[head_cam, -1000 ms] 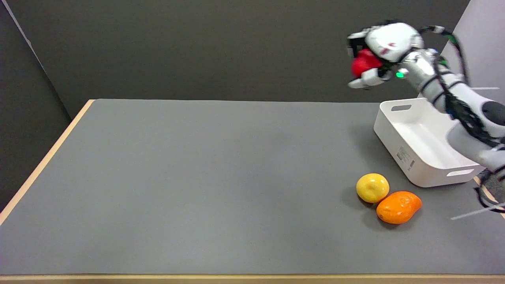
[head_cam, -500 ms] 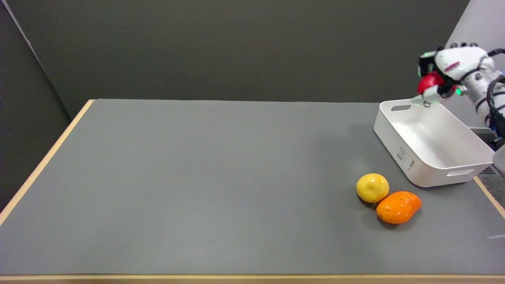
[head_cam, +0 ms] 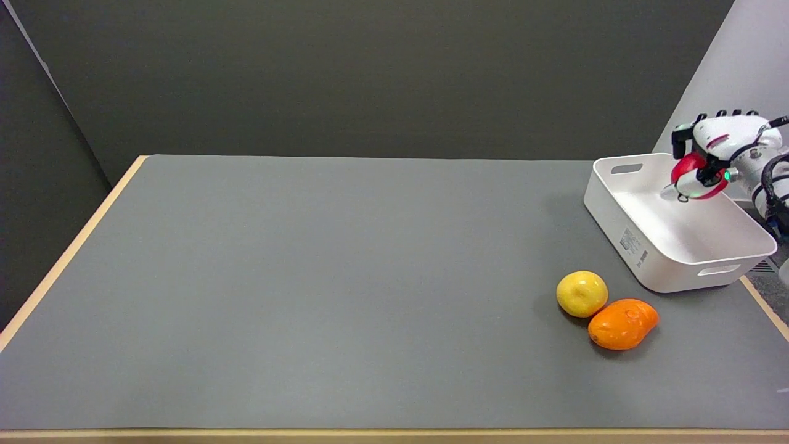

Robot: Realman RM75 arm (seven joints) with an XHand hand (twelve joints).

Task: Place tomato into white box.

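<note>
Head view gives me the right robot hand (head_cam: 709, 157) at the far right, fingers curled around the red tomato (head_cam: 689, 168), holding it in the air over the far end of the white box (head_cam: 653, 246). I see the tomato only partly, between the fingers, above the box's inner floor and not resting on it. On the grey worktop (head_cam: 320, 290), near the box's front corner, a yellow fruit (head_cam: 582, 294) and an orange fruit (head_cam: 622, 324) lie touching each other
</note>
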